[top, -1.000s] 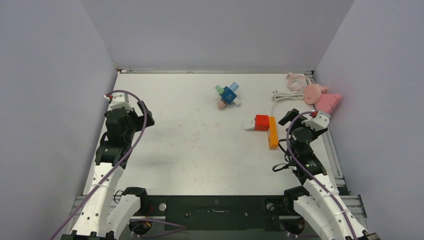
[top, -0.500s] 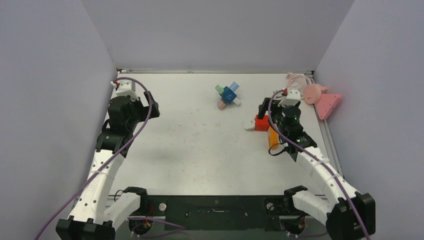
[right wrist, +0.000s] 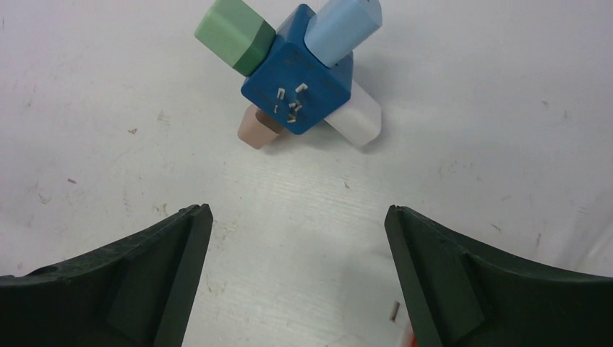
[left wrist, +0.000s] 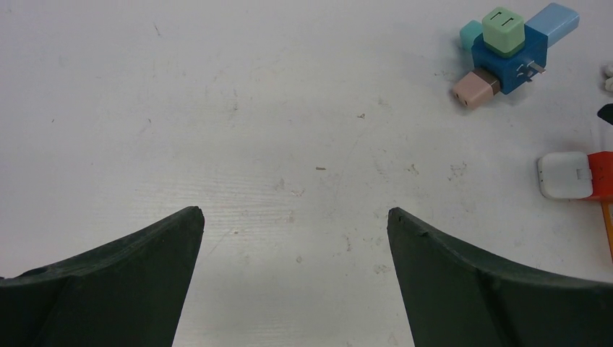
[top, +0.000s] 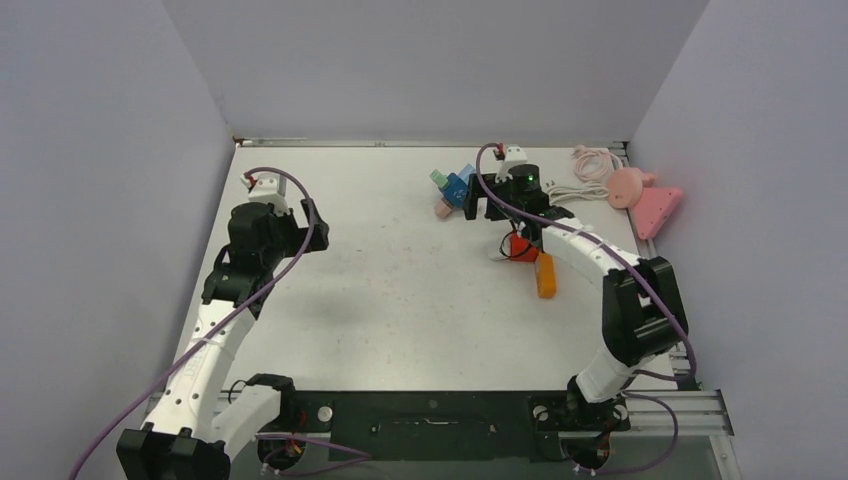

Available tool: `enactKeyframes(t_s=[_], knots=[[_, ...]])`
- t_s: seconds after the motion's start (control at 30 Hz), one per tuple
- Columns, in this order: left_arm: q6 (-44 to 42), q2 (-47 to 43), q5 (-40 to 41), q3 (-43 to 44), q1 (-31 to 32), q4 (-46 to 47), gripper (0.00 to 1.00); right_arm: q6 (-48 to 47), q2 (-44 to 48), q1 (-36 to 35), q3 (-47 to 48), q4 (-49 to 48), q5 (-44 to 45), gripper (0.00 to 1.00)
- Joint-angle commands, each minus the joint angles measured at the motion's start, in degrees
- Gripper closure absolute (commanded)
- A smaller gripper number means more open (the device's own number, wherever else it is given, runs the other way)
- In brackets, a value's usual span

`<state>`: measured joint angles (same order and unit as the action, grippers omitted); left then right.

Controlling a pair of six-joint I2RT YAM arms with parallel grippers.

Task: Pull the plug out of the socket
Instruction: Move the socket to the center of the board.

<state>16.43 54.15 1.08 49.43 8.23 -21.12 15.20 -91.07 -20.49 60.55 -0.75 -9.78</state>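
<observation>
A blue cube socket (right wrist: 296, 72) lies at the table's back middle, also seen in the top view (top: 458, 188). Plugs stick out of it: a green plug (right wrist: 235, 36), a light blue plug (right wrist: 343, 29), a white plug (right wrist: 358, 116) and a beige plug (right wrist: 256, 129). My right gripper (right wrist: 296, 210) is open just short of the cube, touching nothing, and sits to the cube's right in the top view (top: 478, 203). My left gripper (left wrist: 293, 212) is open over bare table at the left (top: 312, 228), far from the socket (left wrist: 509, 61).
A red cube (top: 522, 245) with a white plug (left wrist: 566, 175) and an orange bar (top: 545, 275) lies under my right forearm. A white cable (top: 580, 185), a pink round thing (top: 628, 185) and a pink wedge (top: 655, 205) sit at the back right. Grey walls enclose the table.
My right arm swung from the right edge over the red cube to the blue socket, and its jaws opened wider. My left arm reached a little farther in, still open.
</observation>
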Motion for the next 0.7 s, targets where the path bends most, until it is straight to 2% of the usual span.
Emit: enactKeyframes(t_s=[0.0, 0.17, 0.4, 0.53, 0.67], knots=[[-0.4, -1.03, -1.08, 0.73, 0.72, 2.07, 0.04, 2.44, -6.88, -1.02, 7.86, -2.02, -2.77, 0.05], [-0.41, -0.83, -1.08, 0.67, 1.99, 2.05, 0.04, 12.92, -13.6, -1.01, 10.98, -5.42, 1.28, 0.05], [-0.51, -0.97, -2.01, 0.74, 2.73, 1.92, 0.04, 26.08, -15.76, -0.95, 7.99, -15.45, 5.17, 0.11], [-0.68, -1.06, -1.79, 0.76, 3.2, 1.8, 0.04, 30.0, -15.88, -0.91, 5.99, -19.87, 6.67, 0.14], [-0.7, -1.06, -1.7, 0.68, 3.52, 1.79, 0.04, 31.03, -17.91, -0.98, 7.83, -19.22, 7.63, 0.17]])
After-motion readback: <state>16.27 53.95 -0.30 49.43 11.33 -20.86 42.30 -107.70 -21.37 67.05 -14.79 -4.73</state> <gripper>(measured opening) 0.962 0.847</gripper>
